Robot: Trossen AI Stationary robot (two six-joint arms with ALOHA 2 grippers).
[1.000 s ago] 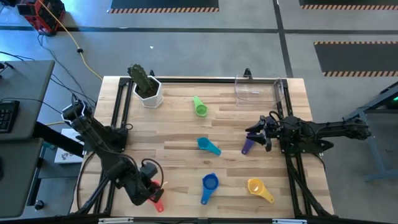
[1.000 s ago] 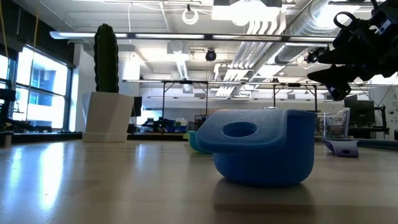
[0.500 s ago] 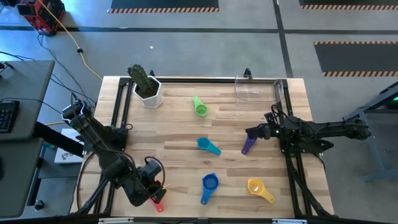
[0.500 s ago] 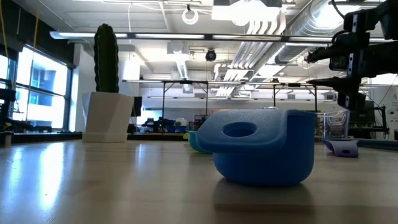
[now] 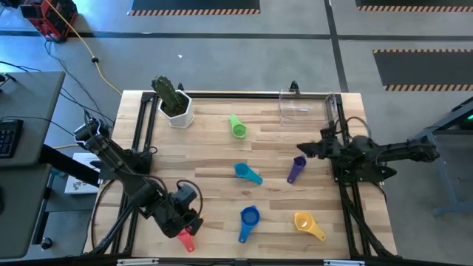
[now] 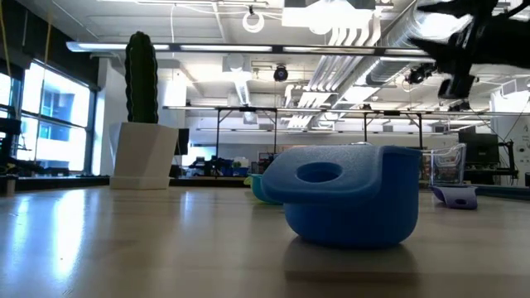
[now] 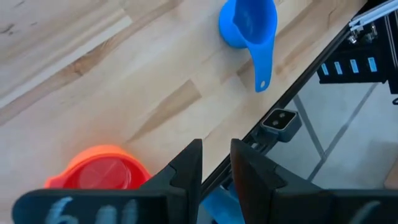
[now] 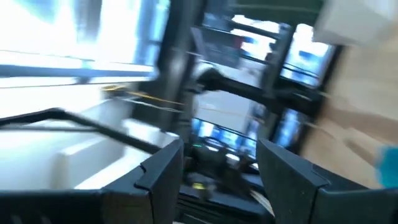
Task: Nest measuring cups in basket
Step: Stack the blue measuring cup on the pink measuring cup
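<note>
Six measuring cups lie on the wooden table: green [image 5: 237, 127], teal [image 5: 247, 173], purple [image 5: 296, 168], blue [image 5: 248, 219], yellow [image 5: 307, 224] and red [image 5: 185, 238]. No orange cup shows. The clear basket [image 5: 304, 105] stands at the far edge. My left gripper [image 5: 189, 219] hovers beside the red cup [image 7: 99, 175], its fingers [image 7: 189, 168] nearly together and empty. My right gripper [image 5: 306, 150] is open and empty, above and just beyond the purple cup, pointing level. In the low view the blue cup [image 6: 348, 194] lies closest and my right gripper [image 6: 454, 45] is high.
A white pot with a green cactus [image 5: 174, 103] stands at the far left corner. Black frame rails [image 5: 344, 192] run along the table's left and right sides. Bare wood lies between the cups at the table's middle.
My right gripper has risen from beside the purple cup, tipped up to level and drawn a little toward the table's right edge. The purple cup stays on the table. My left gripper has shifted slightly toward the table's right and far side. The red cup has not moved.
</note>
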